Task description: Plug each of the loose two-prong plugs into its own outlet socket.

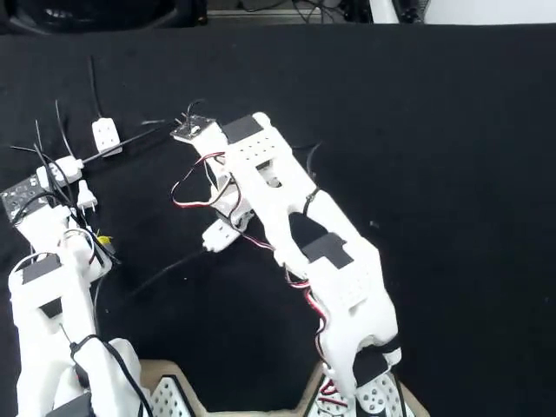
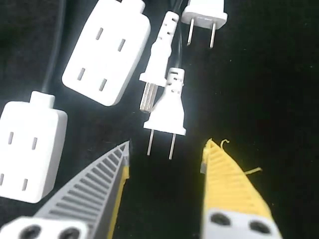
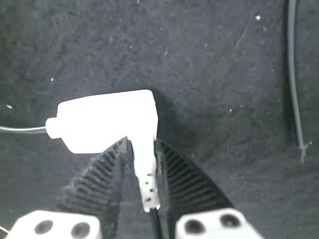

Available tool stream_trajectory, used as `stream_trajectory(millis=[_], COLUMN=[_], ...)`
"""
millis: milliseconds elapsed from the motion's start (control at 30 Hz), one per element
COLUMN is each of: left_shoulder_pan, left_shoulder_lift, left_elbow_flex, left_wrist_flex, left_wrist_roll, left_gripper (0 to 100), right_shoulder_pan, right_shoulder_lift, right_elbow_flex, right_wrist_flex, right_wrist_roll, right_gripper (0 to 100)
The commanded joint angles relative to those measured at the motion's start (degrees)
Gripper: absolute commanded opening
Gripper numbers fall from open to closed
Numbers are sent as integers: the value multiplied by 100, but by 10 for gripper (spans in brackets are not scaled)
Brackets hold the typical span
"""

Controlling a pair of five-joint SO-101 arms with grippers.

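Plugs, three of them, lie loose on the black tabletop [image 1: 434,130] in front of my left hand [image 2: 167,147]. The nearest plug [image 2: 167,112] points its two prongs back at me. Their tips reach in between my fingertips and touch neither. That hand stands wide and grips nothing. A second plug [image 2: 157,55] lies on its side just beside the nearest one, and a third plug [image 2: 204,15] sits farther off, prongs also toward me. Beside them are two white outlet blocks, the near block [image 2: 27,144] and the far block [image 2: 107,50], each with its slots showing bare.

My right hand [image 3: 143,144] is pinched narrow on a slim white plug [image 3: 148,174], whose dark cord [image 3: 155,224] runs back between my fingers. The front end of that plug meets the side of a white socket block [image 3: 104,122] lying on the tabletop. I cannot tell how far the prongs are in. A thin pale lead [image 3: 22,130] leaves the socket block's other end, and a dark cable [image 3: 294,74] lies well apart from it.
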Motion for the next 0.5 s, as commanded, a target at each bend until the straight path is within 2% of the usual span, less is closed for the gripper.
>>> stream_trajectory(millis=[0, 200, 467], left_shoulder_pan=[-66, -66, -66], left_shoulder_lift=[-114, -114, -114], left_elbow_flex=[-338, -338, -338], left_wrist_flex=[18, 18, 18], left_wrist_roll=[70, 70, 53], left_gripper=[238, 238, 238], right_shoulder_pan=[343, 299, -35], right_shoulder_lift=[-136, -497, -673], right_elbow_flex=[224, 629, 1393], right_wrist_flex=[-97, -158, -1451], right_wrist_roll=[70, 79, 88], right_gripper=[11, 11, 16])
